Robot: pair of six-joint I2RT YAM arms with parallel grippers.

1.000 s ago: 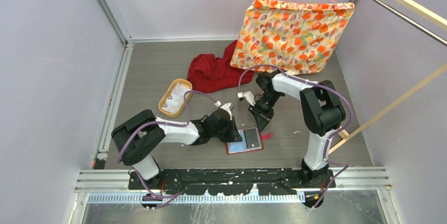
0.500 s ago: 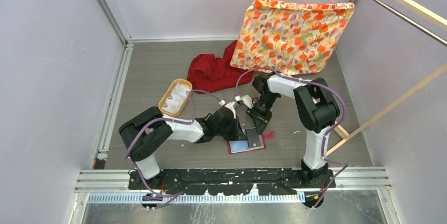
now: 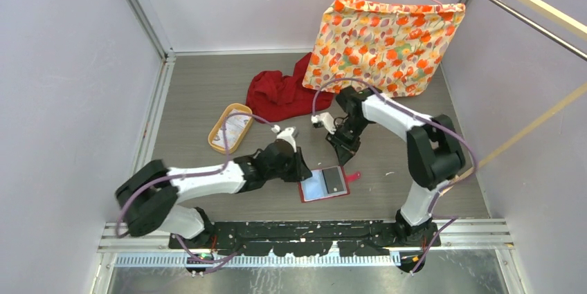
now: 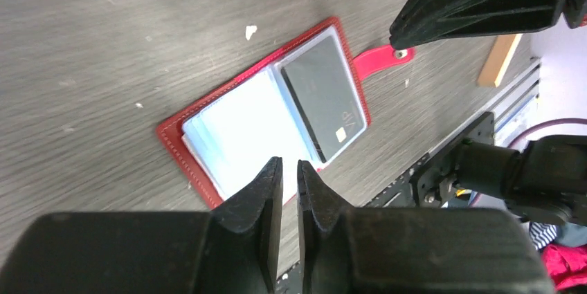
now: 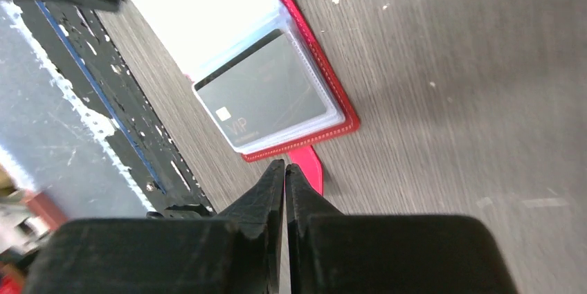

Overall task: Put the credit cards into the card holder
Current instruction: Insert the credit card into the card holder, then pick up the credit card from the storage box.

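1 card holder lies open on counter, betw. the 2 arms. 1 dark credit card sits in its rt clear pocket. Whitish cards in 1 tan tray, count unclear. Both left fingers & right fingers clenched, empty.

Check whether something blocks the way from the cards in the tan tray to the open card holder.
No loose object lies on that stretch of table. Only the left arm crosses it: its tool, shut, hangs by the card holder on the side of the tray. The red cloth lies farther back, off the path.
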